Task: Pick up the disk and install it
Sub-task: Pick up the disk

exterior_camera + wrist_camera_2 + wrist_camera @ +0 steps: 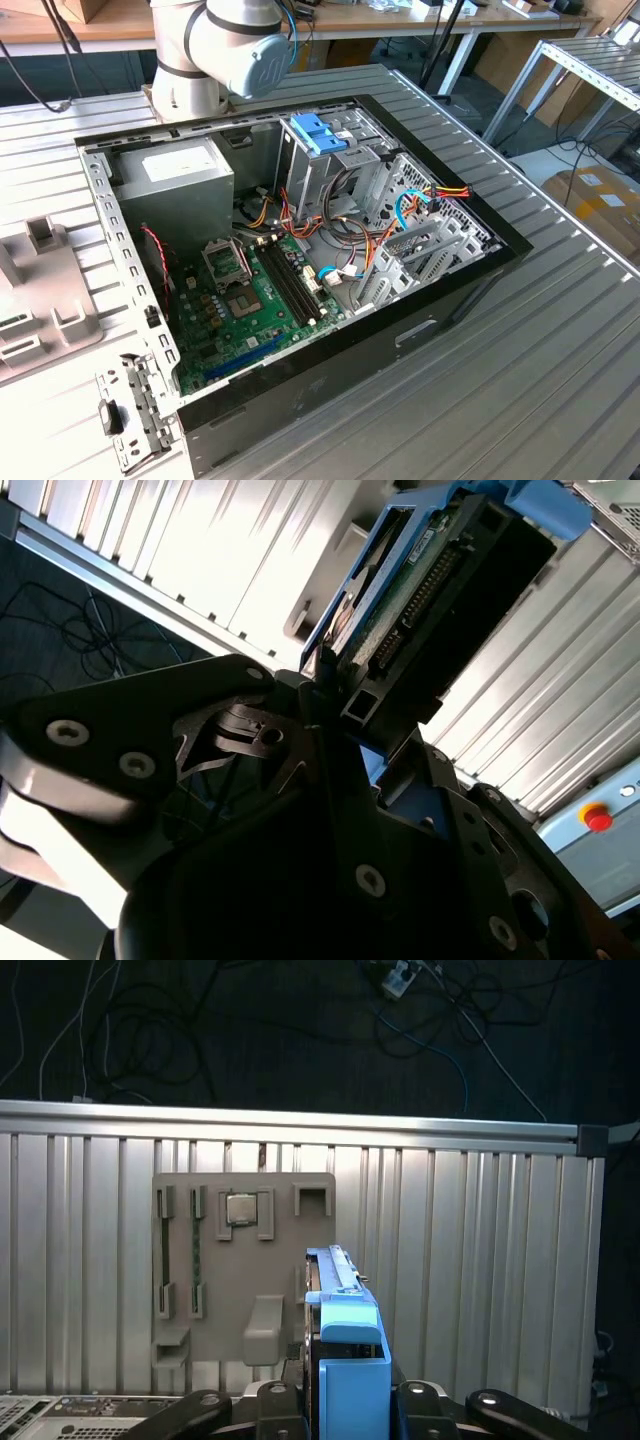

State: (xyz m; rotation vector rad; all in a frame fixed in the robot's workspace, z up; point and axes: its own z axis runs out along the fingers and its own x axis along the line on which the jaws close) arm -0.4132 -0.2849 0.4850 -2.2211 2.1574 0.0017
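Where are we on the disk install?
Done: the pick. In the first wrist view the gripper is shut on the disk, held clear of the grey fixture tray and the slatted table. In hand: the disk, blue rail towards the camera. Left: the install; the disk is not yet in the open computer case or its drive cage.

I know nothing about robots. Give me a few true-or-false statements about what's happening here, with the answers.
1. The gripper is shut on the disk. True.
2. The computer case is closed up. False: it lies open, with its motherboard showing.
3. The disk has blue side rails. True.
4. The grey tray has nothing in it. False: a chip sits in one of its slots.
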